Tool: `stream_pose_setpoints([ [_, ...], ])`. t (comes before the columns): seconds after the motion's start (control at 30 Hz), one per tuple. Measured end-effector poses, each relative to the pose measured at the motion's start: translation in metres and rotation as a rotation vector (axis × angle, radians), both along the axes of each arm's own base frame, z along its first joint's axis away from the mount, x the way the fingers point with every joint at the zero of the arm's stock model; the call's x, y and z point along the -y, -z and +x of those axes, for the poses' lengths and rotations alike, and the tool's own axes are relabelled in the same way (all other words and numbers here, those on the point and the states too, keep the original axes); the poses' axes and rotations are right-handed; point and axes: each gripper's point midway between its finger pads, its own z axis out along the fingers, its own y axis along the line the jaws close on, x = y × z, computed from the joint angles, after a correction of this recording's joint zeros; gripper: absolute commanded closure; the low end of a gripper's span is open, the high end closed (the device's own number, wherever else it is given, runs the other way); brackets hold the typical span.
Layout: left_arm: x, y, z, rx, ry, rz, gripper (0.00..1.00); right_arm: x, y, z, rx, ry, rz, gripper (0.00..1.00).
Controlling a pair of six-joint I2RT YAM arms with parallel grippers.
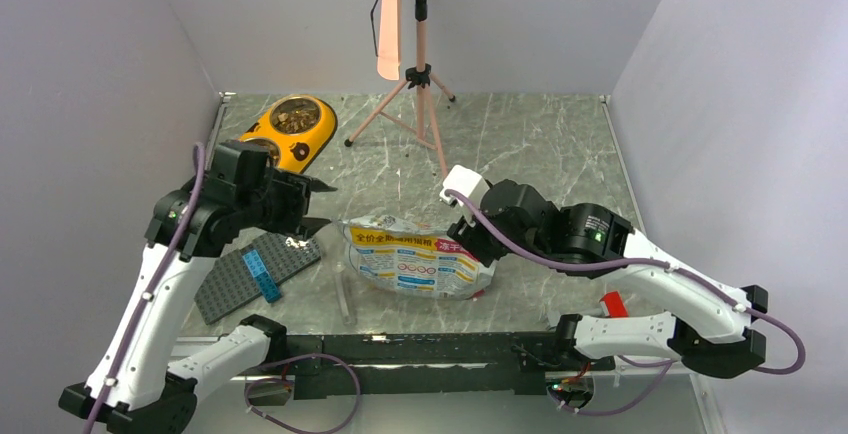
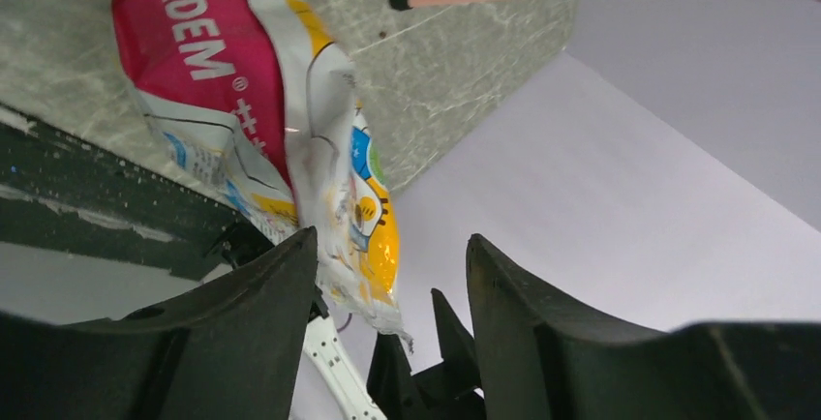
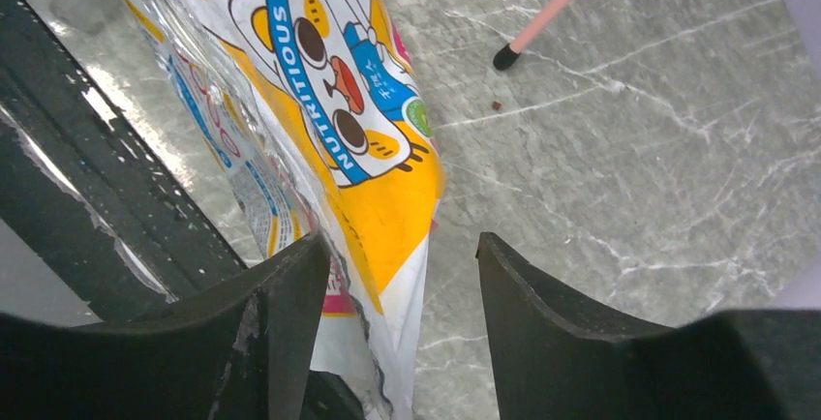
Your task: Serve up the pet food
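Printed bag (image 3: 329, 101), right wrist view: "NUTRITIOUS" in white capitals along blue band across cartoon face; tiny characters on blue tag beside it, unreadable. Left wrist view: white letters "AIDEM" with ® mark on pink panel of same bag. Top view: dark Chinese characters on yellow strip, too small to read.

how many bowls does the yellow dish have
2. The far bowl, filled with pet food, toward the back wall; the near bowl, partly hidden by the left arm. Both in the yellow dish.
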Motion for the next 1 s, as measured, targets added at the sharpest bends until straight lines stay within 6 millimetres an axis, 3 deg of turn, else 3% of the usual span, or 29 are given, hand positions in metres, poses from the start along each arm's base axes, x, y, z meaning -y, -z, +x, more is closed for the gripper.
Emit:
stream_pose_setpoints([
  [0.23, -0.016, -0.049, 0.005, 0.185, 0.027, 0.109, 0.33, -0.027, -0.003, -0.007, -0.066, -0.065, 0.042, 0.30],
  [0.3, -0.020, -0.053, 0.001, 0.224, 0.044, 0.134, 0.25, -0.037, -0.002, -0.011, -0.084, -0.094, 0.049, 0.29],
  [0.37, -0.024, -0.057, -0.002, 0.277, 0.061, 0.163, 0.09, -0.050, -0.003, -0.015, -0.103, -0.126, 0.061, 0.27],
  [0.43, -0.029, -0.063, -0.005, 0.345, 0.072, 0.190, 0.02, -0.063, -0.006, -0.019, -0.117, -0.154, 0.081, 0.25],
  [0.6, -0.044, -0.091, -0.015, 0.517, 0.073, 0.255, 0.02, -0.086, -0.013, -0.028, -0.158, -0.221, 0.126, 0.24],
  [0.77, -0.047, -0.114, -0.016, 0.608, 0.094, 0.299, 0.03, -0.106, -0.001, -0.043, -0.204, -0.289, 0.098, 0.24],
  [0.83, -0.047, -0.114, -0.014, 0.617, 0.105, 0.311, 0.03, -0.114, 0.009, -0.051, -0.206, -0.311, 0.061, 0.29],
  [1.0, -0.045, -0.102, -0.011, 0.605, 0.117, 0.317, 0.05, -0.133, 0.031, -0.059, -0.160, -0.284, -0.043, 0.62],
])
